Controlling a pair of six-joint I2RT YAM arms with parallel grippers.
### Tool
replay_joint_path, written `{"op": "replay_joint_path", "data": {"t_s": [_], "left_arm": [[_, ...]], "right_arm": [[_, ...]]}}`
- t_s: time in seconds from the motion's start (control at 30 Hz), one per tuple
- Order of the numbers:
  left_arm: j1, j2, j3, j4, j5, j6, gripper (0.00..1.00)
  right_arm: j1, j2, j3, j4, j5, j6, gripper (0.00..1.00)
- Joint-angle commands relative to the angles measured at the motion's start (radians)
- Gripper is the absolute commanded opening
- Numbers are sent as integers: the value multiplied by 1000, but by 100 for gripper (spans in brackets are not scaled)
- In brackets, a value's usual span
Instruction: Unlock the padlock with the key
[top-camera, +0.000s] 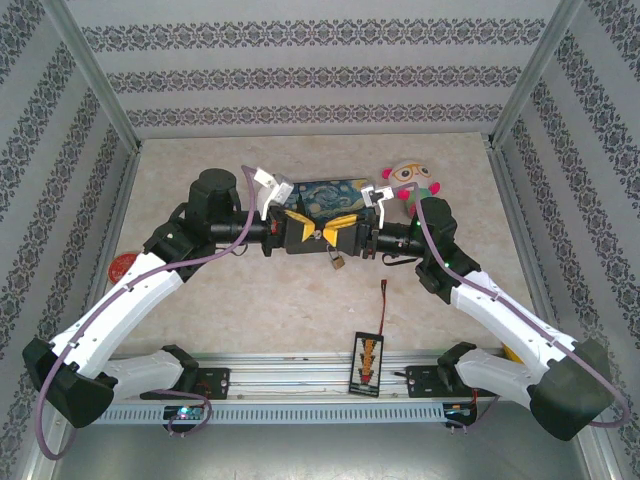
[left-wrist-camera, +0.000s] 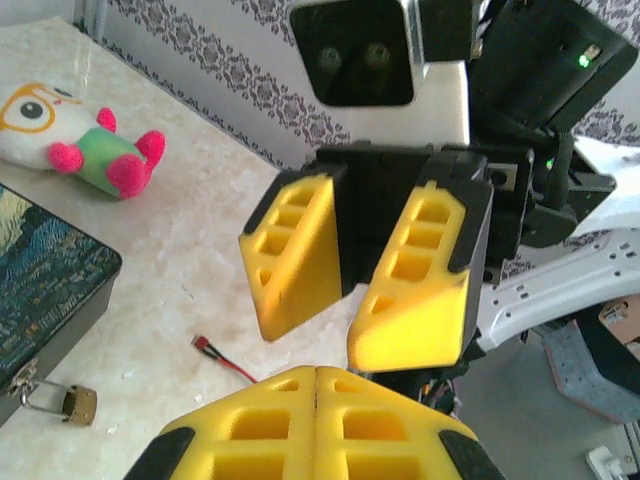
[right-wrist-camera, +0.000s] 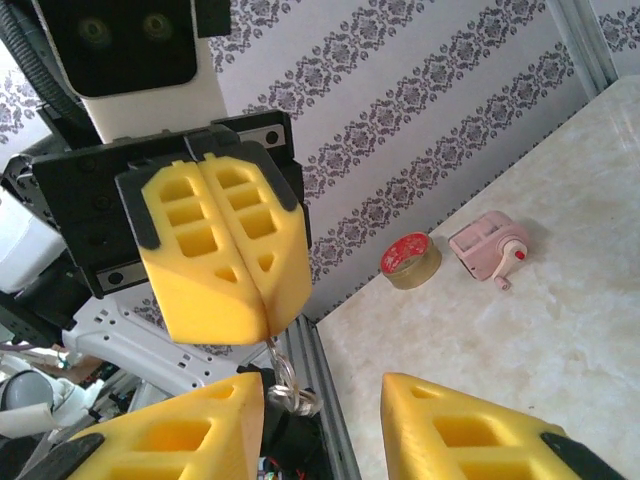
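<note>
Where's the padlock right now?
Top view: the padlock sits mid-table, hanging off the box's near side. Left wrist view: lower left.

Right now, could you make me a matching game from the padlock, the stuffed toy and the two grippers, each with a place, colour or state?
Things:
1 padlock
2 stuffed toy
3 left gripper
4 right gripper

Matches:
A open
B hooked through the latch of the box
C shut, a key ring dangling from it
D white, green and pink

Pairs: 1-B, 2-D, 3-C, 4-A.
</note>
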Motion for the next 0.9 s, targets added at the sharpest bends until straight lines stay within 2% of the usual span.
{"op": "replay_joint_path", "data": {"t_s": [0.0,0.13,0.23,0.57,0.87], "left_arm": [[6,-5,32,-93,29,64,0],[6,-4,34,-92,41,67,0],[5,-5,31,-94,42,71,0],[6,-18,19,-74,51,70,0],[6,-36,5,-61,47,61,0]], "right_arm": [[-2,-15,20,20,-33,-41,35],[-2,-15,17,27,-46,-45,25],[3,-6,20,51,-86,-33,21],[45,48,54,48,-152,-34,27],[52,68,57,38,-153,-39,26]]}}
